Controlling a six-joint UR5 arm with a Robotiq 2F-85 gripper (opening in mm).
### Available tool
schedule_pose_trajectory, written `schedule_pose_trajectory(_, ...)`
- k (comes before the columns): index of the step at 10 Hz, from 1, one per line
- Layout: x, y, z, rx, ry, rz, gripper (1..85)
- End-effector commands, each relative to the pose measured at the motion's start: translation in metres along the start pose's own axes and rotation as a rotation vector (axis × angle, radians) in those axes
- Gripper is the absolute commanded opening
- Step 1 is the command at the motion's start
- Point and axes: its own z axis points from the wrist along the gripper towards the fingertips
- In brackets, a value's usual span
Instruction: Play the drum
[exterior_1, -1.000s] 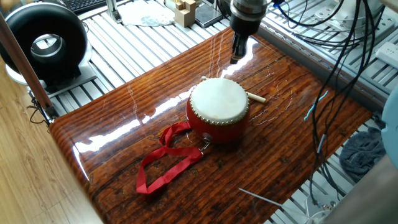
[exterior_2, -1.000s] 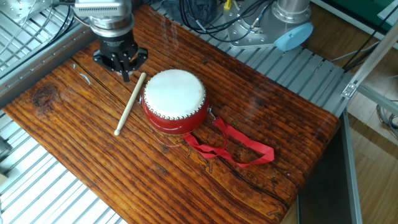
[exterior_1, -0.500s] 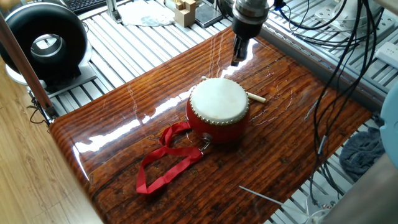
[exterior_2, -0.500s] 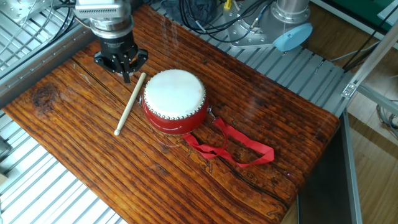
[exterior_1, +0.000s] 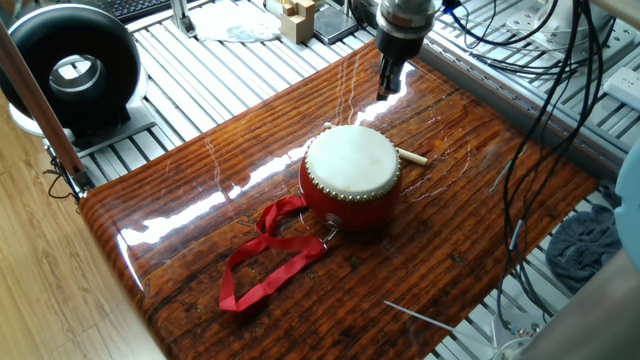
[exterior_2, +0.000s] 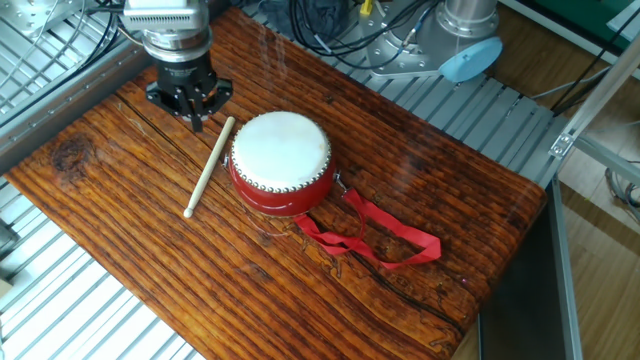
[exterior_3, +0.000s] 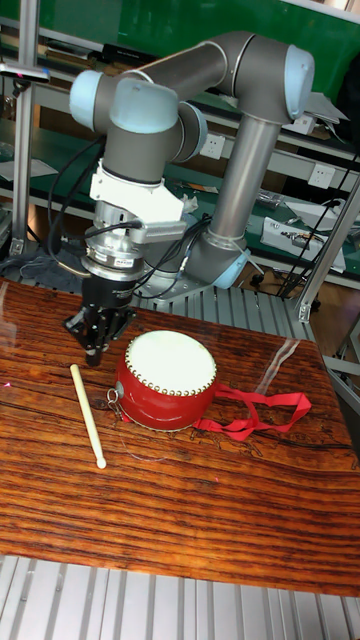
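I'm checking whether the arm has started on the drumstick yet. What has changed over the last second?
Only the hand moved: it drifted slightly away from the small red drum with the cream skin, holding nothing. The pale wooden drumstick lies untouched beside the drum, and the red ribbon strap is unmoved.

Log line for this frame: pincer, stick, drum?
pincer: shut, empty, above stick end | drumstick: flat on table beside drum | drum: untouched

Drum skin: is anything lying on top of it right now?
Nothing: the drum skin is bare in all three views. The drumstick lies on the table beside it, and the gripper is off to that side, not above it. Its underside is hidden.
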Motion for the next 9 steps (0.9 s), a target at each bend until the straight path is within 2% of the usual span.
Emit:
schedule_pose_trajectory(1,0.013,-0.018,-0.002,0.068,0.044,0.113,1.0)
schedule_pose_trajectory(3,0.012,-0.018,0.0,0.065,0.041,0.09,1.3)
schedule_pose_trajectory(5,0.011,-0.032,0.018,0.058,0.053,0.026,3.3)
schedule_pose_trajectory(7,0.011,-0.029,0.03,0.009,0.065,-0.034,12.3)
schedule_pose_trajectory(9,0.008,-0.012,0.039,-0.084,0.065,0.02,13.7)
